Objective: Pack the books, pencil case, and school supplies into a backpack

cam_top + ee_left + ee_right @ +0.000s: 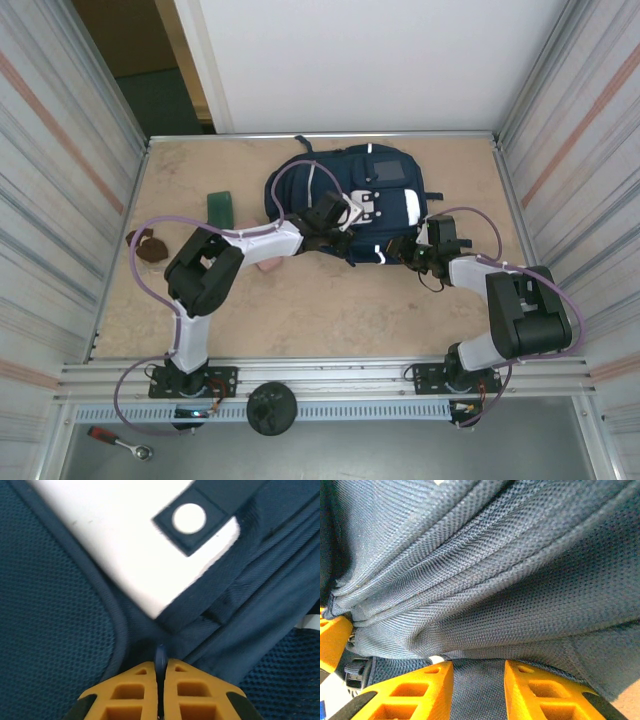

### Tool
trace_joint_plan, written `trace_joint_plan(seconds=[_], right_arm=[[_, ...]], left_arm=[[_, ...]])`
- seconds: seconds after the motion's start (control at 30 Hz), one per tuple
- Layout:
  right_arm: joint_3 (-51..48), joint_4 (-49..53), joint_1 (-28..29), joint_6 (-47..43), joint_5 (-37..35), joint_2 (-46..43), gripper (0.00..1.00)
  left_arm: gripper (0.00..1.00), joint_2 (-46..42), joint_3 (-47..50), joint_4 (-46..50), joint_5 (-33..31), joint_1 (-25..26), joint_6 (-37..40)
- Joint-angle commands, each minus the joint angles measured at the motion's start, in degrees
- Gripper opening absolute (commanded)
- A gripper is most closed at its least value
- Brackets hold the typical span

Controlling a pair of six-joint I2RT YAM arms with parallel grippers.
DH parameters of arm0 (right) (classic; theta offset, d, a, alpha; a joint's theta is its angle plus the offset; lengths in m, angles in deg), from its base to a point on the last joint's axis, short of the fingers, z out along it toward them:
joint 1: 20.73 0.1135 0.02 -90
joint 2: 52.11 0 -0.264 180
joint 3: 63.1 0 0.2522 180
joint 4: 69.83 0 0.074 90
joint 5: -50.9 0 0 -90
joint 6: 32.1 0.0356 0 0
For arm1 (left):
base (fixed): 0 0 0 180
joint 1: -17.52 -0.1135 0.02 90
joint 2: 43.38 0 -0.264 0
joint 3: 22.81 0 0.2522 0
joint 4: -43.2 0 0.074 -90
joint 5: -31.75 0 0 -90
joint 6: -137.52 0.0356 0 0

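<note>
The navy backpack lies flat at the back middle of the table, white dotted patch facing up. My left gripper rests on its middle, shut on a thin dark-blue zipper pull that stands between the orange fingertips. At the backpack's near right edge, my right gripper is open, with navy backpack fabric showing in the gap between its fingers, under folds of backpack fabric. A bit of the pale pink pencil case peeks out beneath my left forearm. The books and school supplies are out of view.
A green oblong block lies left of the backpack, and brown lumpy pieces sit near the left wall. Corrugated walls close in both sides. Bare tabletop stretches between the backpack and the arm bases.
</note>
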Motion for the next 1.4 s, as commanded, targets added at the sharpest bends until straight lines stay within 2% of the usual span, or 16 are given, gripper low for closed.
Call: trace_joint_plan(seconds=[0.0, 0.4, 0.53, 0.63, 0.77, 0.87, 1.07, 1.37], right_arm=[[-1.54, 4.0, -1.61, 1.08, -4.67, 2.02, 0.32], [-1.33, 5.85, -3.55, 0.74, -5.34, 1.65, 0.32], [-1.37, 6.64, -5.63, -0.61, -3.68, -1.1, 0.32], [-1.02, 7.93, -5.91, -2.85, -2.54, -5.8, 0.37], [-0.12, 10.67, -3.8, -4.37, -2.72, -13.58, 0.41], [1.85, 14.87, 1.35, -4.99, -6.27, -17.64, 0.43], [4.74, 14.48, 10.94, 2.63, -8.84, -16.6, 0.47], [5.35, 1.91, 11.81, 17.72, -4.45, -4.55, 0.51]], left_arm=[[0.0, -4.09, 2.11, 1.1, -4.79, -2.47, -0.32], [0.0, -9.56, 8.5, -1.31, -7.16, -5.25, -2.74], [0.0, -12.04, 11.28, -2.98, -6.66, -6.43, -4.07], [0.0, -13.52, 11.74, -3.31, -4.1, -6.3, -4.91], [0.0, -15.05, 11.94, -4.28, -2.93, -4.92, -5.31], [0.0, -15.89, 11.13, -4.28, -2.39, -4.11, -5.44], [0.0, -16.9, 9.98, -5.06, -1.71, -2.29, -5.44], [0.0, -16.66, 7.7, -5.22, -2.72, 1.19, -4.76]])
